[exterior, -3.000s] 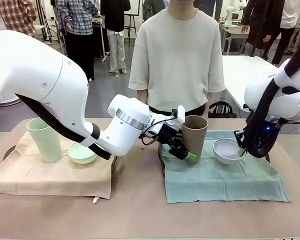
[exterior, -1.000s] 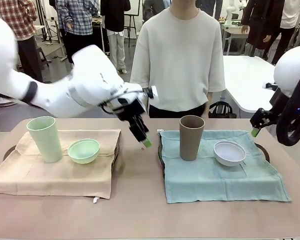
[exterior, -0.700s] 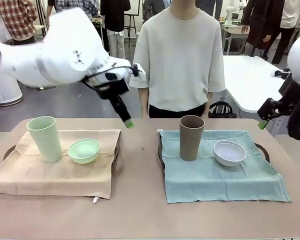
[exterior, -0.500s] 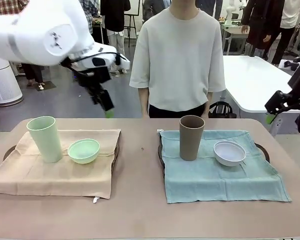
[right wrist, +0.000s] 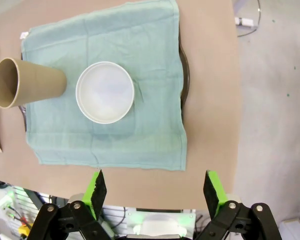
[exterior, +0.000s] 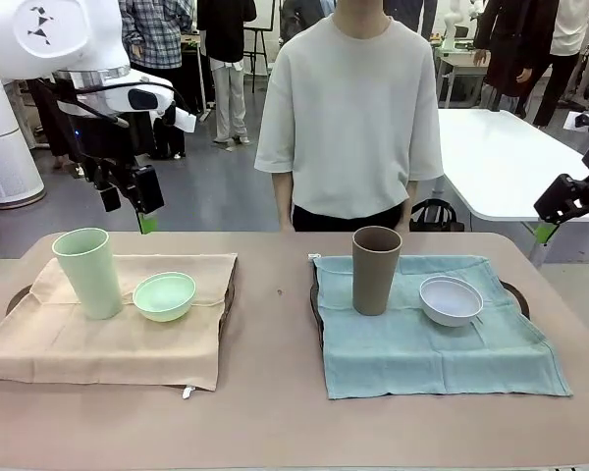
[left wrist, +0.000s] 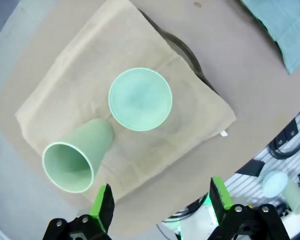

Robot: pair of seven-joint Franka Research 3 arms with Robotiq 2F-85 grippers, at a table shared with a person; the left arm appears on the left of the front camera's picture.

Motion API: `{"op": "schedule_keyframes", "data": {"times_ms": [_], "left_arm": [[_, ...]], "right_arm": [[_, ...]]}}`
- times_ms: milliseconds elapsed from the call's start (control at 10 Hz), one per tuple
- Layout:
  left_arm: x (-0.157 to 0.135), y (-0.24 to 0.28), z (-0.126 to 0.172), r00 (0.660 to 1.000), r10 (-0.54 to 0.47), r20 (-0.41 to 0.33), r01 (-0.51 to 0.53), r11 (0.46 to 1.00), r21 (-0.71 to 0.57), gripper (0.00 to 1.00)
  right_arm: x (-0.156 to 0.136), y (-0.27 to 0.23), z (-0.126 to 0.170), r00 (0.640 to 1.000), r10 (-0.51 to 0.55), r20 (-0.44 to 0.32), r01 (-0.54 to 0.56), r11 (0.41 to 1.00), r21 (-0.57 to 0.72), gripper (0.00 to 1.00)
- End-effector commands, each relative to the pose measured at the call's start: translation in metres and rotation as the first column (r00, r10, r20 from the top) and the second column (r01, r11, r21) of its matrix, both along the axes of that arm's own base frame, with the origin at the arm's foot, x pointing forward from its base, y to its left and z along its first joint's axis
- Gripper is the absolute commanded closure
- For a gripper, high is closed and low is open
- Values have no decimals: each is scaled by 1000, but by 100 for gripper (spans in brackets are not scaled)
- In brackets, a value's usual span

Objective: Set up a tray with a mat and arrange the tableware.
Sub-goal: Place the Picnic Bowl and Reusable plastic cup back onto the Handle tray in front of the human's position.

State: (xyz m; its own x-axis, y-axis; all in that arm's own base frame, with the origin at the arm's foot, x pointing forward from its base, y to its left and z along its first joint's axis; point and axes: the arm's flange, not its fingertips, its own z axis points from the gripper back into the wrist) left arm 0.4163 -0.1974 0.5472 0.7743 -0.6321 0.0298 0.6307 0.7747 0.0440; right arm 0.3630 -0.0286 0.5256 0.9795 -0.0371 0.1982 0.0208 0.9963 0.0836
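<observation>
Green pads on both grippers stand wide apart, nothing between them.

L gripper (exterior: 128, 201): up in the air off the table's far-left edge, fingers pointing down, roughly 12 o'clock of the pale green cup (exterior: 89, 273) and well above it. Wrist and white forearm rise toward 11 o'clock and run out of frame top-left. L wrist view looks straight down past its fingertips (left wrist: 103, 207), empty gap, cup mouth + pale green bowl (left wrist: 140, 99) far below.

R gripper (exterior: 562, 204): off the table's right side at 3 o'clock, raised, mostly cut by the frame edge; only a black link and one green tip visible in front view, jaw gap not readable there. R wrist view gives it: pads (right wrist: 95, 192) spread wide, empty, looking down on the teal side.

Task items:
- Beige mat (exterior: 108, 339) over left tray (exterior: 17, 296); tray mostly hidden, only a dark rim bit shows. Pale green cup upright at the mat's 10 o'clock, pale green bowl just beside it toward 3 o'clock; touching or not, can't tell.
- Teal mat (exterior: 432, 348) over right tray (exterior: 511, 290), rim peeks out at both sides. Brown cup (exterior: 376, 270) upright at the mat's 11 o'clock, white bowl (exterior: 451, 299) just beside it at 3 o'clock, small gap.

Person (exterior: 348, 108) stands at the far edge, 12 o'clock, head cut off by the frame, hands hidden behind the table edge. Small white tag at the beige mat's near edge, print unreadable.
</observation>
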Motion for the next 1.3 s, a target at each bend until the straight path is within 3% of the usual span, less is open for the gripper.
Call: {"op": "schedule_keyframes", "data": {"times_ms": [0, 900, 1200], "left_arm": [[5, -7, -3, 999, -19, 28, 18, 1000, 13, 0], [3, -6, -4, 1000, -13, 10, 13, 1000, 0, 0], [3, 95, -4, 967, 149, -207, -195, 956, -220, 0]], "right_arm": [[-1, 0, 4, 1000, 0, 13, 0, 1000, -2, 0], [0, 0, 4, 1000, 1, 9, -1, 1000, -1, 0], [4, -77, 22, 981, -193, -5, 191, 968, 165, 0]]}}
